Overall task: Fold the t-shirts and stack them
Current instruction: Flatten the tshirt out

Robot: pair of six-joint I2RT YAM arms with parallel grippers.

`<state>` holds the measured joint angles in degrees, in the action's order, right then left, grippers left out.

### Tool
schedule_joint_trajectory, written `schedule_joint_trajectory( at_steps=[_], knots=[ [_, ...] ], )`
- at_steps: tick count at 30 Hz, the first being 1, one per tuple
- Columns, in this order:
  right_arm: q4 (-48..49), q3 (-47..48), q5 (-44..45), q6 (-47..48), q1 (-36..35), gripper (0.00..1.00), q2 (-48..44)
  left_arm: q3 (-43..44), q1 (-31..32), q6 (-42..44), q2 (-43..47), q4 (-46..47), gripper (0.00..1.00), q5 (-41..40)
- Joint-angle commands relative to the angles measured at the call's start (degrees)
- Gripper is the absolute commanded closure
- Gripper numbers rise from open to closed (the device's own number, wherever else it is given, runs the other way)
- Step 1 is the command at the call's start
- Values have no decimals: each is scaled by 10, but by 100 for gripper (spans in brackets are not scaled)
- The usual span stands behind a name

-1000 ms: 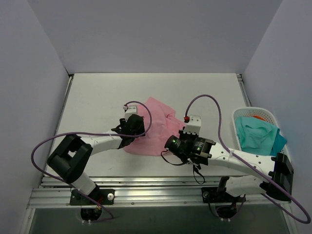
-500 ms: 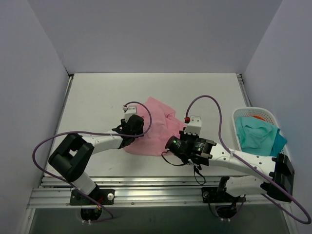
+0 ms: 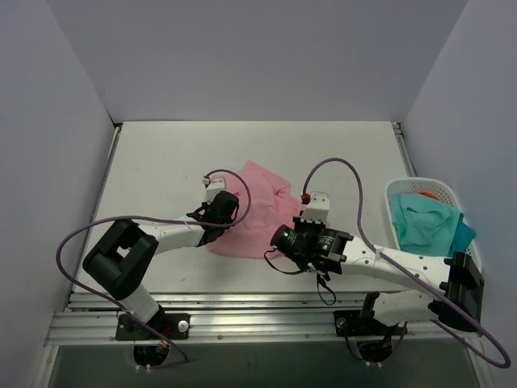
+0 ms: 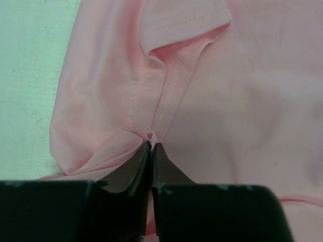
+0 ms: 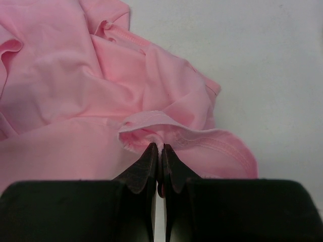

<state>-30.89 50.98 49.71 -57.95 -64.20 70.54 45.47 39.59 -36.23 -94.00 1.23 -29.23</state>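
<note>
Top external view: folding looks barely begun, with the pink t-shirt lying crumpled at the middle of the desk, no fold made and no stack started. The left tool is pinched narrow on a seam at the shirt's left edge. The right tool is clamped tight on a hem at its near right. Teal cloth, likely more shirts, waits in the white basket at right
</note>
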Motion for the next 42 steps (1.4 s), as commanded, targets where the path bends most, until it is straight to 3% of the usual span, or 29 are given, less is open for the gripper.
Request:
schedule_joint_trajectory(
  at_steps=[1, 2, 9, 16, 18, 23, 27, 33, 42],
  knots=[
    [-6, -5, 14, 4, 1, 100, 4, 12, -3, -8, -1, -4, 90, -17],
    [-5, -4, 14, 5, 2, 100, 6, 14, -2, -8, 0, -9, 97, -19],
    [-8, 16, 20, 20, 5, 100, 11, 29, 3, -9, 74, -78, 98, -51],
    [-62, 133, 70, 75, -15, 100, -30, 86, 60, 3, 309, -189, 98, -132],
    [-60, 171, 81, 102, -51, 100, -49, 106, 73, 14, 368, -225, 98, -143],
    [-24, 233, 88, 224, -120, 100, -118, 157, 87, 40, 466, -279, 98, -159],
    [-22, 290, 97, 265, -139, 100, -155, 194, 91, 73, 548, -295, 98, -180],
    [-16, 374, 68, 323, -139, 100, -181, 261, 91, 111, 607, -299, 98, -188],
    [-16, 554, 64, 405, -138, 100, -92, 347, 89, 186, 604, -236, 98, -195]
  ],
)
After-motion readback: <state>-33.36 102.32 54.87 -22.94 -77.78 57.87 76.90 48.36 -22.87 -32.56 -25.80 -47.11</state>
